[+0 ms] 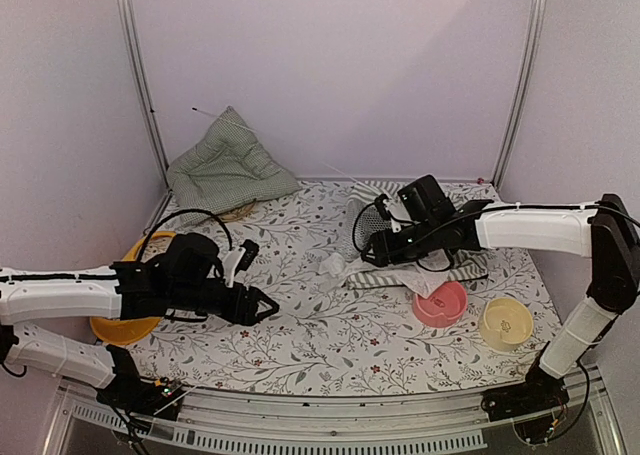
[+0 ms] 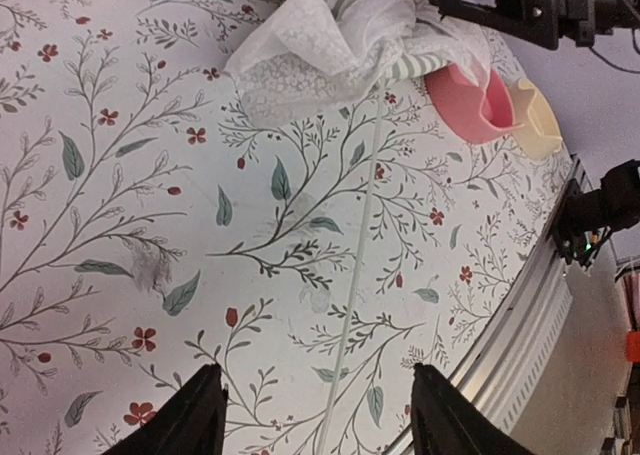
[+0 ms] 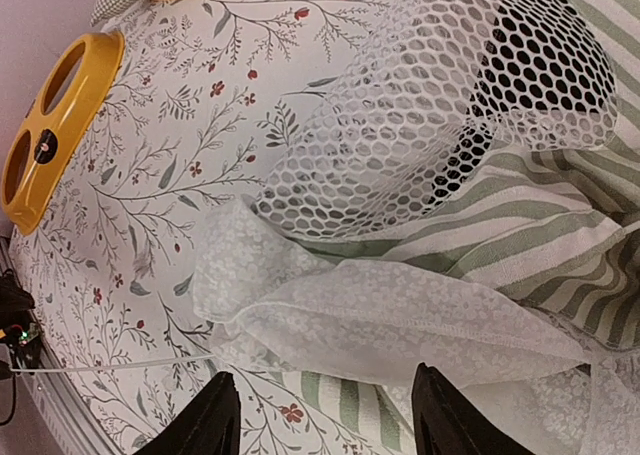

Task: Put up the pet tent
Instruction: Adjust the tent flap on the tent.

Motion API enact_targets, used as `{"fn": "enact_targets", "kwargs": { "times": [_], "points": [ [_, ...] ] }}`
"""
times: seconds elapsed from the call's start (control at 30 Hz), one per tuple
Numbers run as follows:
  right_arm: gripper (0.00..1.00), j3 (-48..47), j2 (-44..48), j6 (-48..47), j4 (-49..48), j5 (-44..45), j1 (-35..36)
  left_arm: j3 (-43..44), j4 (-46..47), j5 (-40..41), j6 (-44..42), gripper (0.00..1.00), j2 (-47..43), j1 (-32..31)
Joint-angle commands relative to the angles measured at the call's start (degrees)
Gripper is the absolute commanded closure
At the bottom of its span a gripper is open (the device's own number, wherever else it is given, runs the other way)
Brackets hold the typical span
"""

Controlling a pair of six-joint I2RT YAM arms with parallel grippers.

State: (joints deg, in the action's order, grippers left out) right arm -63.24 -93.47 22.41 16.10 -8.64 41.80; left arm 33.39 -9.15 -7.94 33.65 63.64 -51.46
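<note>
The pet tent [image 1: 410, 255] lies collapsed right of the table's middle, a heap of green-and-white striped cloth, white mesh [image 3: 430, 105] and lacy fabric [image 3: 380, 315]. My right gripper [image 3: 325, 420] hovers open just over its lacy edge with nothing between its fingers; in the top view the right gripper [image 1: 368, 243] sits at the heap's left side. A thin white pole [image 2: 355, 265] runs from the tent [image 2: 330, 35] across the table. It passes between the spread fingers of my open left gripper [image 2: 320, 420], untouched by either one. From above, the left gripper [image 1: 268, 307] is left of the tent.
A green checked cushion [image 1: 228, 165] leans in the back left corner. A yellow two-hole feeder [image 1: 125, 325] lies under my left arm. A pink bowl [image 1: 440, 303] and a pale yellow bowl [image 1: 505, 322] stand front right, beside the tent. The table's metal front edge [image 2: 520, 305] is close to the left gripper.
</note>
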Motion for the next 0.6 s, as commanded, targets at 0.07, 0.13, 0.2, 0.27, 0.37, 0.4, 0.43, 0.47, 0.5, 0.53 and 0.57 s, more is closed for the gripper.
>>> {"fn": "enact_targets", "kwargs": {
  "times": [0.07, 0.13, 0.2, 0.27, 0.37, 0.4, 0.43, 0.47, 0.5, 0.53, 0.57],
  "points": [
    [0.39, -1.15, -2.24, -7.45, 4.7, 2.65, 0.77, -2.42, -2.93, -3.47, -1.0, 0.34, -1.22, -1.27],
    [0.39, -1.61, -3.21, -7.81, 4.89, 2.48, 0.87, -2.41, -2.96, -4.11, -1.56, 0.34, -0.51, -1.37],
    [0.39, -2.58, -4.46, -8.11, 4.96, 1.99, 1.57, -2.25, -2.97, -5.08, -2.29, 0.33, 0.54, -1.45],
    [0.38, -3.72, -5.83, -8.55, 5.07, 2.01, 2.6, -2.09, -3.02, -6.15, -3.02, 0.33, 1.26, -1.74],
    [0.39, -5.46, -8.18, -9.11, 5.33, 2.84, 3.2, -1.73, -3.6, -6.81, -4.22, 0.33, 2.02, -1.98],
    [0.39, -5.64, -8.81, -9.22, 5.47, 3.49, 3.2, -1.62, -3.87, -6.82, -4.61, 0.33, 2.33, -2.04],
    [0.4, -5.66, -9.24, -9.14, 5.58, 4.34, 3.21, -1.4, -4.1, -6.78, -4.83, 0.33, 2.63, -2.06],
    [0.41, -5.66, -9.42, -9.07, 5.63, 5.28, 3.24, -1.18, -4.37, -6.67, -5.02, 0.34, 2.85, -2.08],
    [0.44, -5.66, -9.58, -8.86, 5.66, 6.1, 3.23, -1.14, -4.48, -6.46, -5.16, 0.34, 3.15, -2.11],
    [0.46, -7.43, -9.68, -8.64, 5.85, 6.81, 3.22, -1.08, -4.53, -6.26, -5.24, 0.34, 3.42, -2.07],
    [0.5, -7.95, -9.66, -8.47, 6.26, 7.66, 3.2, -0.94, -4.54, -6.21, -5.2, 0.36, 3.73, -2.06]
  ]
}}
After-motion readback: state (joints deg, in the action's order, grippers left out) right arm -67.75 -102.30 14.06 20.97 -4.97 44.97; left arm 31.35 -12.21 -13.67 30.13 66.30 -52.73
